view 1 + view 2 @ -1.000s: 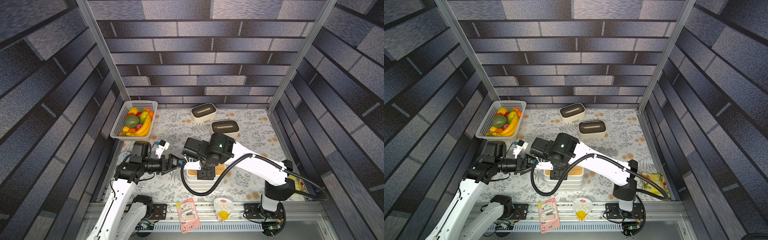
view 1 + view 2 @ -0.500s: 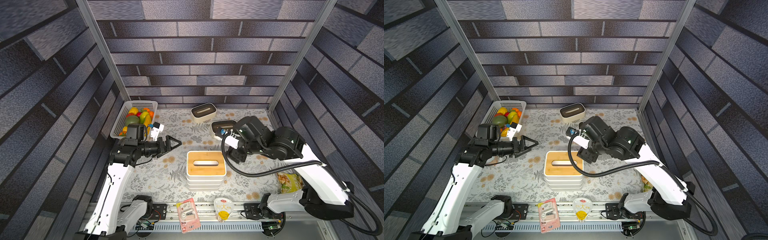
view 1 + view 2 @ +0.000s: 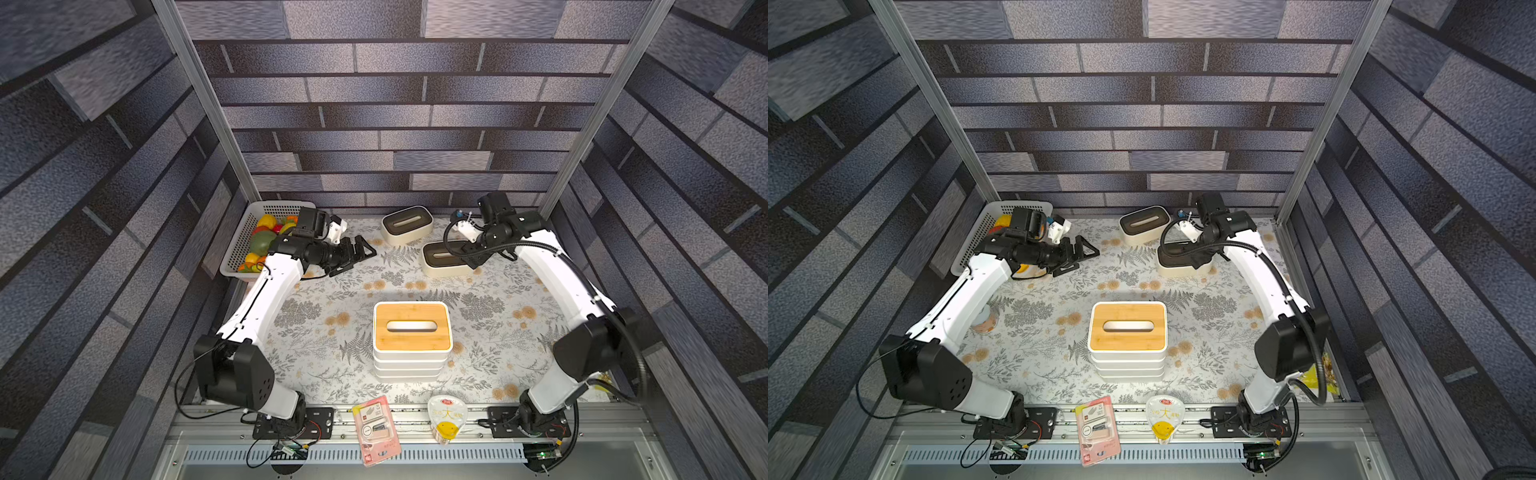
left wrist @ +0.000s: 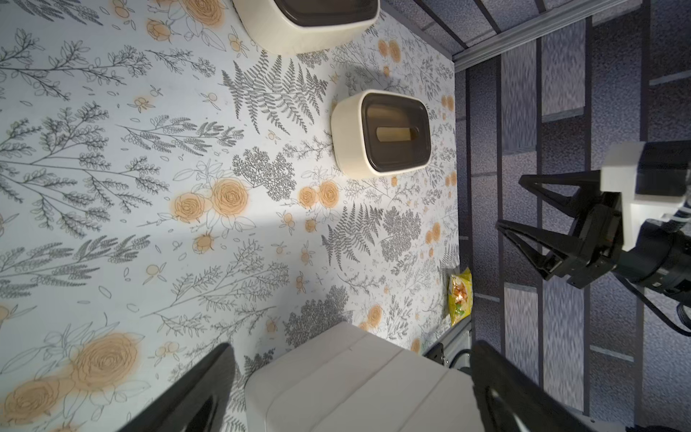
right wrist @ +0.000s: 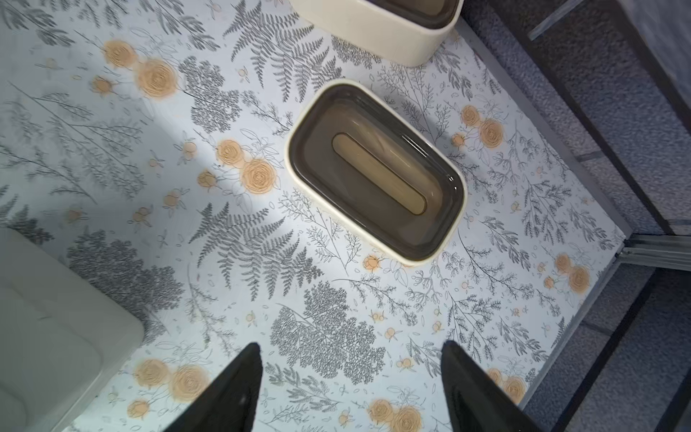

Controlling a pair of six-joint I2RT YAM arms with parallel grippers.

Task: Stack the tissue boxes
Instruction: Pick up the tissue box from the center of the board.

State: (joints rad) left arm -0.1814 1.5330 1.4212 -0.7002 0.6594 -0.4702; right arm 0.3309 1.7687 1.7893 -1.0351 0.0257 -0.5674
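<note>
both top views show the stack (image 3: 411,332) of tissue boxes, wood lid uppermost, in the middle, with the far box (image 3: 407,224) and near box (image 3: 442,259) behind it. the left wrist view adds the left gripper (image 4: 351,346) spread wide and empty, and the right gripper (image 4: 510,204) parted in the air. the right wrist view shows the near box lying beyond those bare jaws.

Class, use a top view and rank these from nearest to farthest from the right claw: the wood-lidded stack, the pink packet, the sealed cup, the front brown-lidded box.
1. Front brown-lidded box, back right, just by the right claw.
2. Wood-lidded stack, mid-table.
3. Sealed cup, on the front rail.
4. Pink packet, on the front rail, towards the left arm.
</note>
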